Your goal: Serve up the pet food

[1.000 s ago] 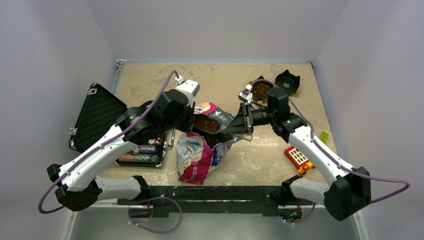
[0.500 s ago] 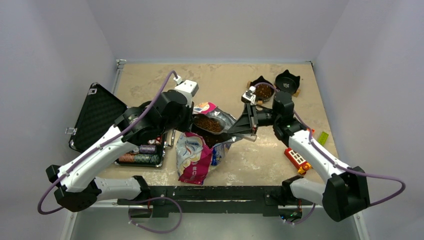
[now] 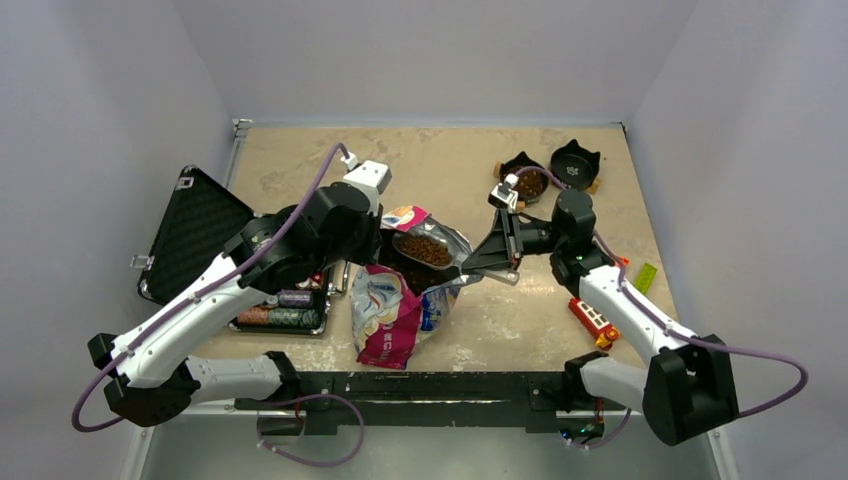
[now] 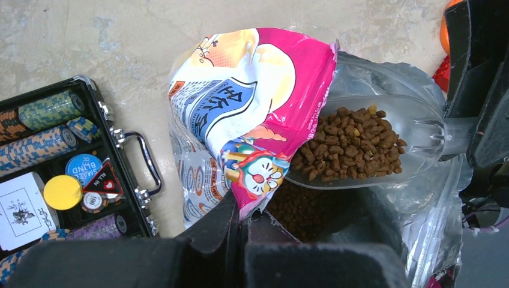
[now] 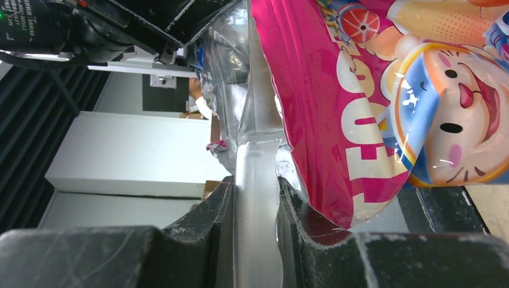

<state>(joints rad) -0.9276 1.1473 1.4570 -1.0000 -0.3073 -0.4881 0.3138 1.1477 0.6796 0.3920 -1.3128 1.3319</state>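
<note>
The pet food [image 4: 351, 144] is a load of small brown dry pellets lying in the bowl of a clear plastic scoop [image 4: 429, 129], which is positioned at the open mouth of the bag [image 4: 252, 102]. More pellets of the same kind fill the interior of the bag directly below the scoop. The scoop is roughly level, with its handle pointing toward the right arm. The right gripper [image 5: 255, 186] clamps this handle, one finger pressed against each side, the jaws standing narrow around it. The bag is a foil pouch printed in pink, blue and white with cartoon figures; its lower body lies on the table [image 3: 450, 160] near the arm bases, and its upper part is raised. The left gripper [image 4: 240, 219] is closed fully on the pink top edge of the bag, pinching the foil between its fingers and holding the mouth open on the side opposite the scoop. In the top external view, both grippers meet over the bag at the centre of the table. At the far right of the table stand two black bowls with ear-shaped rims, touching or nearly so: the near bowl [image 3: 526, 180] contains brown pellets, and the second bowl [image 3: 575, 163] shows a dark interior. Left of the bag lies an open black case [image 3: 195, 235] holding rows of poker chips [image 4: 42, 129]. A red toy [image 3: 597, 317] lies beside the right arm.
</note>
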